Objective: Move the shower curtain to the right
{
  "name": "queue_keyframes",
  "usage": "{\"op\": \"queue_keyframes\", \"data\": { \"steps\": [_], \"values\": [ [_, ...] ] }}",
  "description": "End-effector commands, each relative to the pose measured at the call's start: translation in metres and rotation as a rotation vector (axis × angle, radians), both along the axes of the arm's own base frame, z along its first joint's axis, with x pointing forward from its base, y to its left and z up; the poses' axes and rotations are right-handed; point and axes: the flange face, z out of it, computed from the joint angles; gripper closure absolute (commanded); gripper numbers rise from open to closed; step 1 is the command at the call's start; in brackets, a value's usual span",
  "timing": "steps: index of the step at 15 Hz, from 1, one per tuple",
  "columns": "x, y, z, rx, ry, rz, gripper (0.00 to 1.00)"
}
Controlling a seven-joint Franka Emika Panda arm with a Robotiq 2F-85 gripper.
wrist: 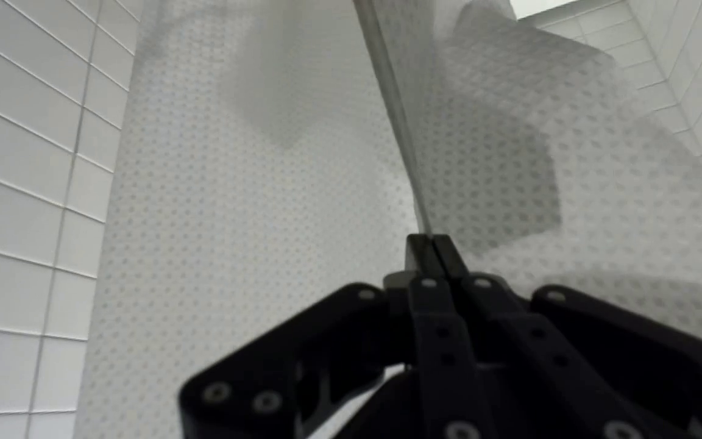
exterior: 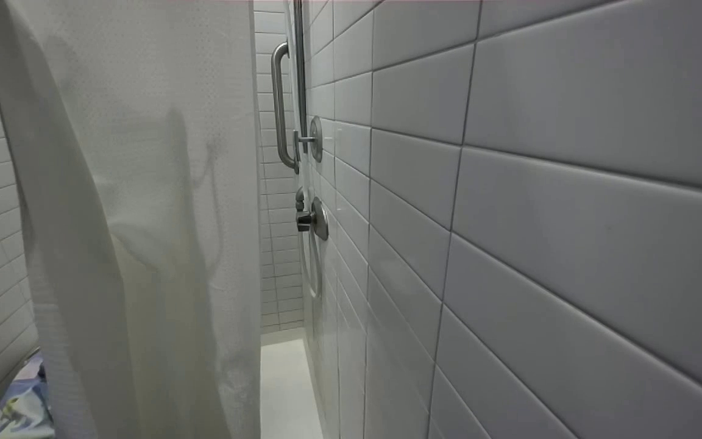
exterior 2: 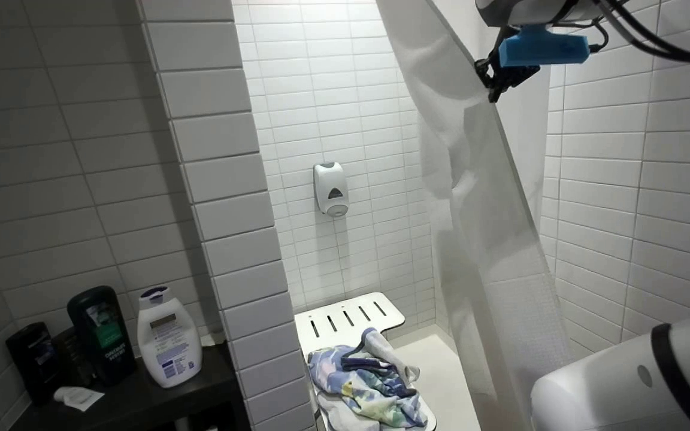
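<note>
The shower curtain is a tall white, slightly translucent sheet with vertical folds. It fills the left of an exterior view [exterior: 162, 183], hangs at the right of an exterior view [exterior 2: 483, 191], and spreads across most of the wrist view [wrist: 235, 213]. My gripper [exterior 2: 489, 84] is at the curtain's edge, high up, and the edge is drawn out at a slant below it. In the wrist view the gripper [wrist: 429, 239] has its fingertips closed together on the thin curtain edge. In an exterior view the gripper is hidden; only faint shadows show through the curtain.
A tiled wall [exterior: 540, 213] with a grab bar [exterior: 278, 103] and shower valve [exterior: 319, 218] stands beside the curtain. A bench [exterior 2: 354, 314] holds a patterned cloth [exterior 2: 369, 383]. A tiled pillar [exterior 2: 219, 179], soap dispenser [exterior 2: 330, 188] and dark shelf [exterior 2: 141, 395] with bottles stand left.
</note>
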Motion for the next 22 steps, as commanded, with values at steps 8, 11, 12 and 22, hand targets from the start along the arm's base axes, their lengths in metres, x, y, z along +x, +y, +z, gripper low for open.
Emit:
{"op": "queue_keyframes", "data": {
  "steps": [8, 11, 12, 22],
  "values": [
    [0.007, -0.024, 0.012, -0.010, -0.005, -0.198, 0.98],
    [0.006, -0.020, 0.013, -0.013, 0.007, -0.188, 0.98],
    [0.005, -0.020, 0.013, -0.014, 0.007, -0.188, 0.98],
    [0.004, -0.086, 0.037, 0.042, -0.135, -0.372, 1.00]
  ]
}}
